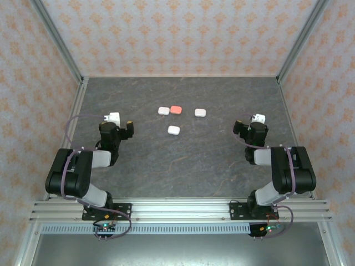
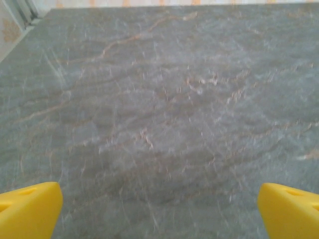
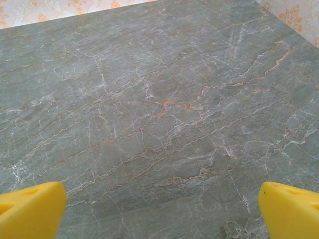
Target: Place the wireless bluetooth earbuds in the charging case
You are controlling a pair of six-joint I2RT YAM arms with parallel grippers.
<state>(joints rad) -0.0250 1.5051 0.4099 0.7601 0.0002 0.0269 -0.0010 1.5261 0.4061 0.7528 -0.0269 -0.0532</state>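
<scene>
**mossy_bolt:** how are the arms sitting in this one?

**tk_rigs:** Both tucked in. The left arm [image 1: 77, 174] is folded back low beside its base, with the elbow out toward the left wall. Its forearm comes forward, so the wrist hangs over the left part of the table [image 1: 138, 166]. The right arm [image 1: 288, 172] pretty much mirrors it on the right. Both wrists point toward the far wall.

**mossy_bolt:** jaws?

**tk_rigs:** On the left gripper [image 2: 159, 211], the yellow fingertips [image 2: 30, 209] sit in the two bottom corners of its wrist view. They're spread wide, with just bare marbled surface between them, so it's gripping nothing. Same deal for the right gripper [image 3: 162, 211]: wide apart, nothing in it.

**mossy_bolt:** and the stuff it's meant to handle?

**tk_rigs:** Four charging cases [image 1: 173, 130] lie mid-table, between the arms and a bit past the wrists. A white case [image 1: 163, 111] has the coral case [image 1: 176, 110] just beside it. A second white case [image 1: 200, 112] sits apart to the right, and the last one is nearer the arms. All are well apart from both grippers. Can't tell if the earbuds are inside, everything's too small from up there.
</scene>
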